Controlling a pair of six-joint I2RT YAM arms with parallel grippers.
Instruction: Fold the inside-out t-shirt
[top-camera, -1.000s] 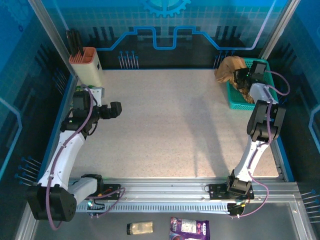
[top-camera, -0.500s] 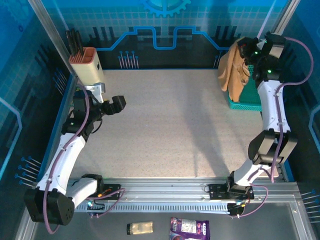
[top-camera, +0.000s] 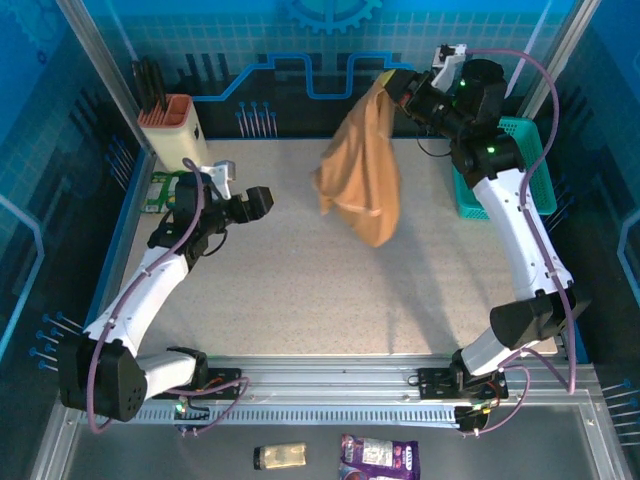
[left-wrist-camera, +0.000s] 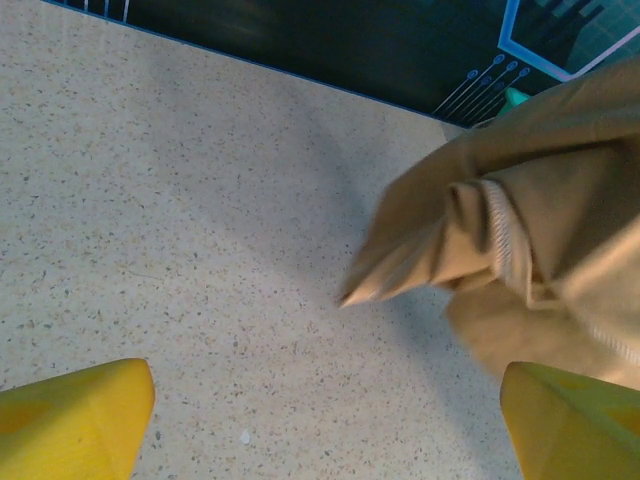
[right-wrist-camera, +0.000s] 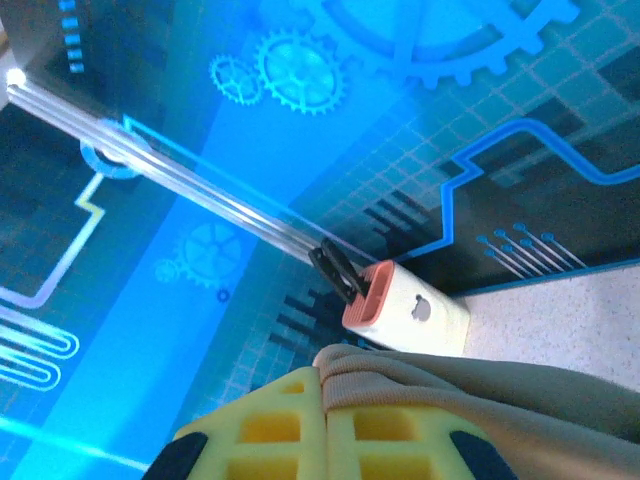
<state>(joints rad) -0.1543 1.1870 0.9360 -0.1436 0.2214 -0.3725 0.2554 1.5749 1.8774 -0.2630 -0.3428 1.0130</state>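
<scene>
Tan t-shirt (top-camera: 362, 175) hangs bunched and elongated over counter (top-camera: 300, 290), stitched seam showing; top edge clenched in high right claw (top-camera: 397, 85). Left claw (top-camera: 262, 200) spread wide, empty.

Speckled beige table (top-camera: 300, 300) ringed by blue circuit-patterned walls (top-camera: 250, 40).

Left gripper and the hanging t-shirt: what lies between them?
Nothing but bare table. The top view shows this stretch between the left gripper and the t-shirt, and the left wrist view agrees.
</scene>
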